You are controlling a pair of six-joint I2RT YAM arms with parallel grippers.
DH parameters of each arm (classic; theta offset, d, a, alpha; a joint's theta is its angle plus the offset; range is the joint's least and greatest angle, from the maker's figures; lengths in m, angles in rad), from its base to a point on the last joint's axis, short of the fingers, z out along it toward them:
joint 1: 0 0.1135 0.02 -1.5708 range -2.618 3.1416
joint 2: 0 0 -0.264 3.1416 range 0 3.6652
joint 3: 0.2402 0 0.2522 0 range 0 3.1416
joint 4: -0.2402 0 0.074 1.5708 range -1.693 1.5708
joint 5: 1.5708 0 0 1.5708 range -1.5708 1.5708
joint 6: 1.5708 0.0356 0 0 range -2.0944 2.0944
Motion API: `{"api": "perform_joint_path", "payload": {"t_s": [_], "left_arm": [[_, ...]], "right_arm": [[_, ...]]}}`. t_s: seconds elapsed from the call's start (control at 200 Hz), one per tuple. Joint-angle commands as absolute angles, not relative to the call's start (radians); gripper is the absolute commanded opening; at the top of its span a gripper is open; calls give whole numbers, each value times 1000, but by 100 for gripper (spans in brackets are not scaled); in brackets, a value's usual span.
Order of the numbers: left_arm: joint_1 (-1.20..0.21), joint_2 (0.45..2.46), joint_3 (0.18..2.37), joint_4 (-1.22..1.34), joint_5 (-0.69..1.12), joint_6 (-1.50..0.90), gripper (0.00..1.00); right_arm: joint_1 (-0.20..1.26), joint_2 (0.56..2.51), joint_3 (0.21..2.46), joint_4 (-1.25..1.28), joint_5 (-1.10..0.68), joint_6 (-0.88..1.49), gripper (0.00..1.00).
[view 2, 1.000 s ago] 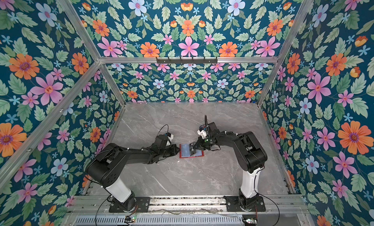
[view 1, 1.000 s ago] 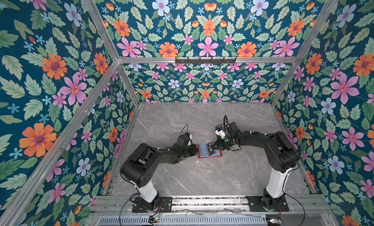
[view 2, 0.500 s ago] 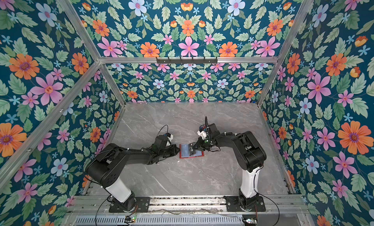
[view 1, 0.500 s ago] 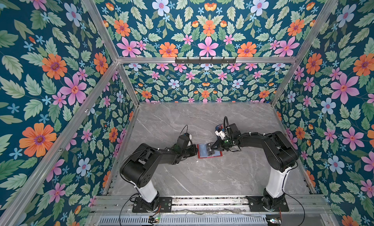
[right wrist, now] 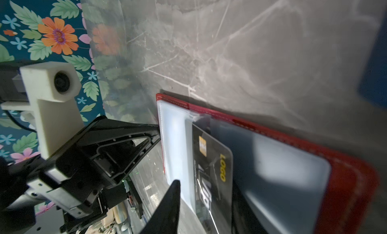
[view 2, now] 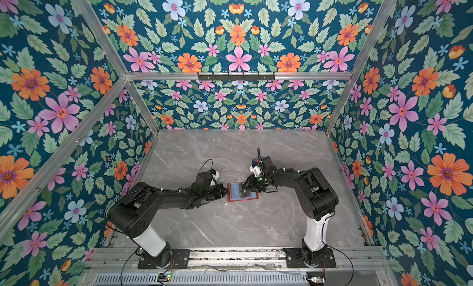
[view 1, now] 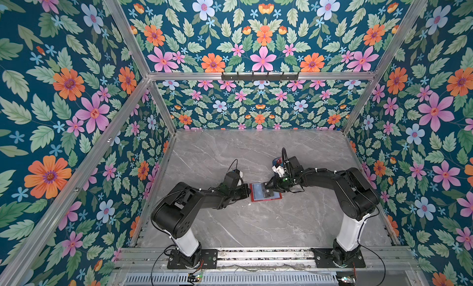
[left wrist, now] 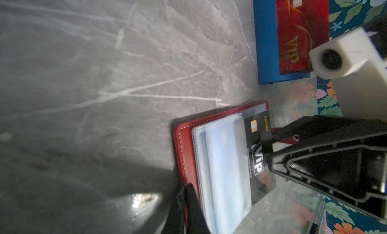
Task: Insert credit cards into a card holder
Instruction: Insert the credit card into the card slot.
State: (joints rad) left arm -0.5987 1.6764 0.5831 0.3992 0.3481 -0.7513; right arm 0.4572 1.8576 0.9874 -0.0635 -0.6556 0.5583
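Red card holder (left wrist: 184, 151) open, black card (left wrist: 254, 143) (VIP) partly sleeved

Your card holder (view 1: 258, 191) lies open on the table (view 1: 256, 228) between the two arms. The left gripper (view 1: 246, 191) is at its left edge and the right gripper (view 1: 268, 189) is over its right half, where a card (left wrist: 256, 151) sits partly in a sleeve (left wrist: 222, 159). Behind the right gripper stands the card rack (left wrist: 266, 44), with another card (left wrist: 301, 32) in it.

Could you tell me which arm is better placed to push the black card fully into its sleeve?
Right: the open right hand sits at the exposed end of the black card; the left hand is shut on the card holder, steadying it.
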Motion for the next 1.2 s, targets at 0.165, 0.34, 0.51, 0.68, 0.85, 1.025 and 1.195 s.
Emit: {"api": "perform_joint_path", "payload": {"t_s": [0.165,0.34,0.51,0.68,0.85,1.025,1.195], "left_arm": [[-601,1683,572,288,346,-747,8],[-602,1683,572,289,349,-747,8],[-603,1683,572,290,348,-746,8],[-602,1687,574,288,350,-745,8],[-602,1689,575,287,351,-743,8],[-603,1692,577,285,353,-739,8],[-602,1695,579,283,353,-738,8]], "right_arm": [[481,1794,993,-189,-451,512,65],[504,1770,1014,-247,-377,491,72],[541,1770,1067,-346,-253,469,67],[575,1782,1115,-417,-164,457,59],[594,1796,1142,-460,-109,454,36],[601,1822,1168,-499,-75,448,15],[615,1857,1196,-534,-48,441,11]]}}
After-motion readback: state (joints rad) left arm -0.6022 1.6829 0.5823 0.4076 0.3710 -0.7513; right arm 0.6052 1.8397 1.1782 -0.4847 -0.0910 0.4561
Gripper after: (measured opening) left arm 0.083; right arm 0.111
